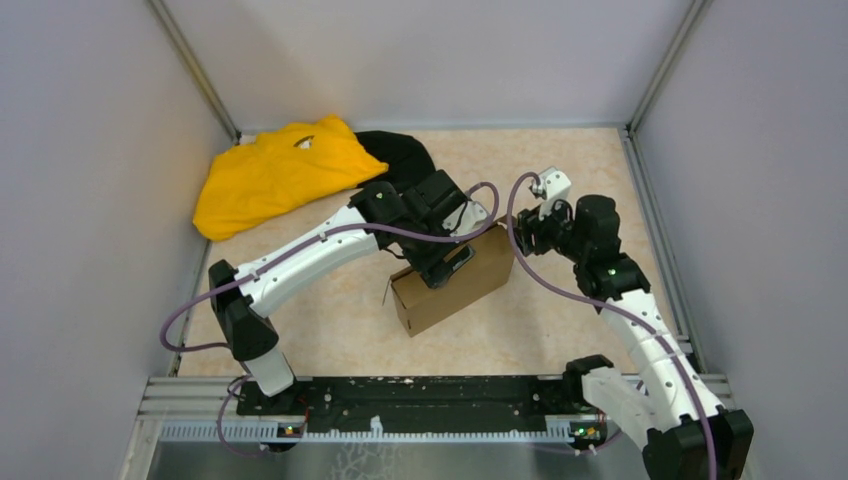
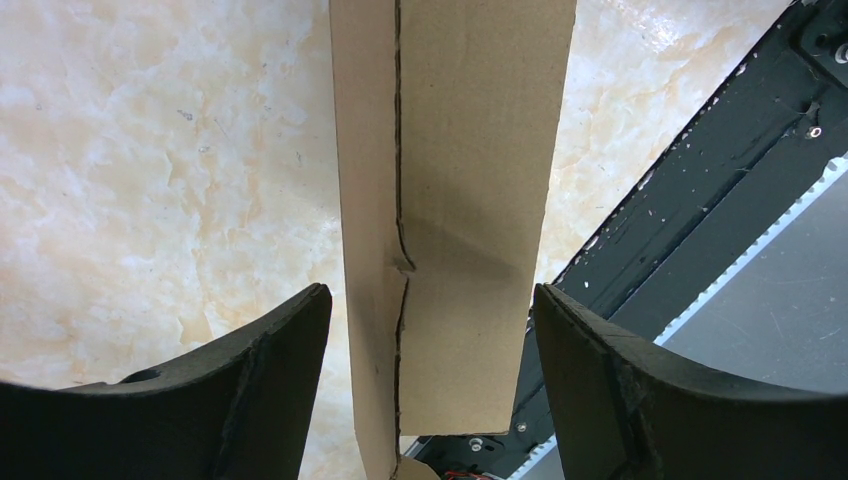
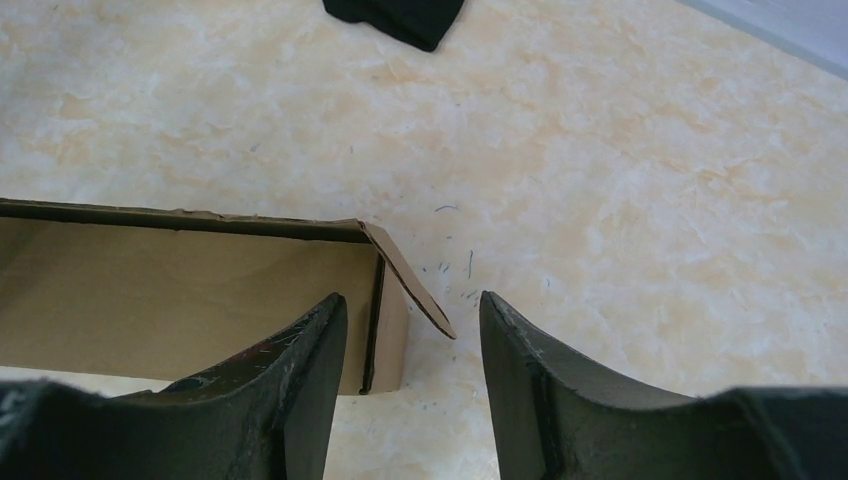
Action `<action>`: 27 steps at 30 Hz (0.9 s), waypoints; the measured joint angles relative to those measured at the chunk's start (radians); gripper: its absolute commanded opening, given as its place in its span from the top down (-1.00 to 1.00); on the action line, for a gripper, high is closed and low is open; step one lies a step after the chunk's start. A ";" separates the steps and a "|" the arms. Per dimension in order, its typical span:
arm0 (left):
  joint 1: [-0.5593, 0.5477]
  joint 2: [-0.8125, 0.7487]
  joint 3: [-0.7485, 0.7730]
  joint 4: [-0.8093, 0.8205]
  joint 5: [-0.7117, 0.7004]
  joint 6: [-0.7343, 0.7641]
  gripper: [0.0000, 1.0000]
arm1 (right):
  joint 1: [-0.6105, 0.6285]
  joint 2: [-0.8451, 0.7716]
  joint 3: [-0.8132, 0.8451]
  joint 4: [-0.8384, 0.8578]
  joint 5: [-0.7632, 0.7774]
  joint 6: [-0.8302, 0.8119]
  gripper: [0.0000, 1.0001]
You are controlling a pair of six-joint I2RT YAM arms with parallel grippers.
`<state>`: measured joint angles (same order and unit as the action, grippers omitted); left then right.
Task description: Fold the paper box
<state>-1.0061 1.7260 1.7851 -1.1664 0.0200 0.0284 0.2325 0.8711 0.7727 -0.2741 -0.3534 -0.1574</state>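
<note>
Nearest: black base rail (image 1: 400, 410), one, bolted along the near edge of the table (image 1: 560, 180), one, marble-patterned.

Arms, two: left arm (image 1: 300, 250) reaching from the near-left corner to mid-table; right arm (image 1: 640, 320) rising from the near-right corner, bent back toward the centre.

Paper box (image 1: 455, 290), one, plain brown, shallow, top closed, about mid-table, set askew to the edges, between the two grippers.

Yellow cloth (image 1: 275, 175), one, crumpled toward the far-left corner.

Black cloth (image 1: 405, 155), one, touching the yellow one's right side, near the far edge.

Left gripper (image 2: 430, 290), one: fingers spread wide, straddling a long wall of the box from above, with no clamp evident.

Right gripper (image 3: 412, 297), one: fingers parted, nothing held, hovering just beside the box's right end.

Corner flap (image 3: 405, 280), one seen, splayed outward at that end, not tucked.

Step in hand, judged: bringing that flap inward. To do it well:
- steady the wall with the left without crushing it
- take the flap close to its crease, not at the tip
- swing it along the scored line
- keep the box from skidding on the smooth table
</note>
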 measured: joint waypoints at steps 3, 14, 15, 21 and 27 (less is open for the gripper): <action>0.000 0.000 0.000 0.000 0.001 0.000 -0.59 | 0.000 0.015 0.000 0.004 0.000 0.000 0.00; 0.000 0.003 0.000 0.001 0.008 0.008 -0.59 | 0.000 0.048 0.002 0.020 0.002 -0.007 0.50; 0.000 0.004 0.000 0.001 0.008 0.009 -0.59 | 0.000 0.048 0.003 0.020 0.002 -0.007 0.52; 0.000 0.010 0.000 0.005 0.007 0.011 -0.59 | 0.000 0.048 0.022 0.026 0.000 -0.006 0.69; 0.000 0.022 0.000 0.025 0.007 0.014 -0.59 | 0.000 0.048 0.023 0.019 -0.014 -0.004 0.77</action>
<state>-1.0065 1.7481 1.7851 -1.1416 0.0269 0.0422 0.2325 0.9188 0.7952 -0.2550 -0.3679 -0.1612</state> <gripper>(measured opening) 0.795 0.132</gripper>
